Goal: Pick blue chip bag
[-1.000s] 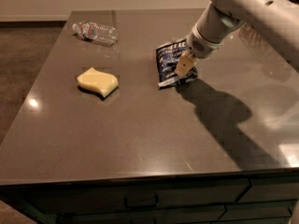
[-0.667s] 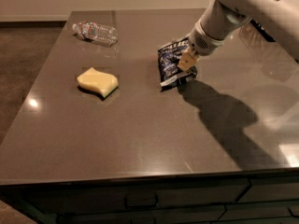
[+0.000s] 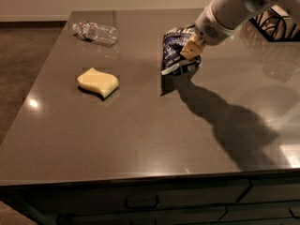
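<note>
- Gripper (image 3: pixel 190 49): it is reaching in from the upper right on the pale arm (image 3: pixel 234 6) and sitting over the far right part of the countertop (image 3: pixel 140 135); its tan fingers (image 3: pixel 192 46) are clamping the right-hand edge of the blue chip bag.
- Blue chip bag (image 3: pixel 174 48): it is hanging in the gripper's hold, standing roughly upright with a slight tilt, its dark navy face and white lettering turning toward the camera and its pale sealed edge pointing down; that lower edge is appearing to sit just above the surface.
- Shadow (image 3: pixel 172 84): it is lying on the countertop directly below the bag and joining the broader shadow of the arm, which is running toward the near right.
- Yellow sponge-like block (image 3: pixel 97 81): it is resting flat on the countertop, well apart from the bag, to its left and nearer the camera.
- Clear plastic bottle (image 3: pixel 96 32): it is lying on its side near the far left corner, well apart from both block and bag.
- Drawer fronts (image 3: pixel 140 200): they are showing below the near edge of the countertop.
</note>
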Available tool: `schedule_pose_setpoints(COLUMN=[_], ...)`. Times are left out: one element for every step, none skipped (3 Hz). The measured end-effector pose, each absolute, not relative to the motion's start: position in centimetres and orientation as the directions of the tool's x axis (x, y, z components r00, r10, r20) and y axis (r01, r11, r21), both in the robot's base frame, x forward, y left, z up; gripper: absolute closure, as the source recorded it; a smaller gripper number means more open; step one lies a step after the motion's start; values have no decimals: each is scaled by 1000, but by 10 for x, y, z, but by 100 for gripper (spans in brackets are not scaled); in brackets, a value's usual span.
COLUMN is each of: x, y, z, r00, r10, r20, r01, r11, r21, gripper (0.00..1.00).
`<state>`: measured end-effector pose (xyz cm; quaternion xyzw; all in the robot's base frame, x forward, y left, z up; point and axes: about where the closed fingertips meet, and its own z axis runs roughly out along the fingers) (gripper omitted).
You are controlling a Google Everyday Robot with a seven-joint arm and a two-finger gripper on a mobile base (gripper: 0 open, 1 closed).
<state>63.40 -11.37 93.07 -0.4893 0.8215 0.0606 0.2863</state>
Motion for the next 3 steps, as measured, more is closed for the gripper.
schedule_pose_setpoints(x=[624,607,607], y=[-108,-99,-99], z=[955,987,987], r00=[-292,-192,-192], r10=[-762,-752,-752], r20=[-578,-631,-631], r01=[-855,-878,-878], r11=[479,418,418], r21=[-199,-231,-231], gripper=[100,100,100])
